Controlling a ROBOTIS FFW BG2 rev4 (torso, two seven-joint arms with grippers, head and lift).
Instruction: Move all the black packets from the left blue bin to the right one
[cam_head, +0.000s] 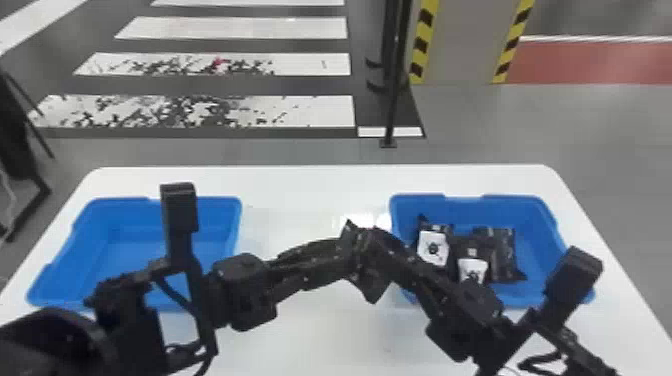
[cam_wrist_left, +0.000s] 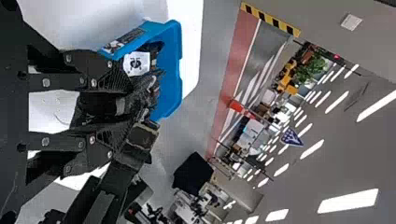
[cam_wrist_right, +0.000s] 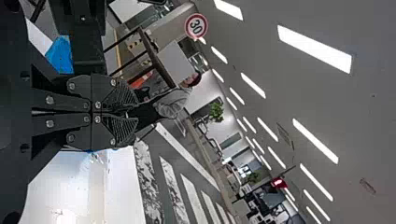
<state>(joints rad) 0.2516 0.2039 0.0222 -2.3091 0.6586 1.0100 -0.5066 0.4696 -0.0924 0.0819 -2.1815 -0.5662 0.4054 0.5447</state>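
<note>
Handover over the white table (cam_head: 310, 190), mid-frame: a black packet (cam_head: 372, 285) hangs between the two arms, near the right bin's inner side. Probably passed across because each arm serves its own side. Right gripper (cam_wrist_right: 135, 111) closed, pinching the packet's edge; left gripper (cam_wrist_left: 128, 109) slightly open, packet between its fingers, grip apparently given up so the other can take the load.

Left blue bin (cam_head: 145, 235) at left of frame, partly behind the left arm; right blue bin (cam_head: 500, 201) at right, receiving. Its packets lie loose and bunched toward the inner side, likely just dropped in.

Count: bins, two. Packets in the right bin, three: one with white label (cam_head: 434, 247), a second labelled one (cam_head: 472, 265), one darker (cam_head: 505, 250). Between grippers, one. Four packets seen.
</note>
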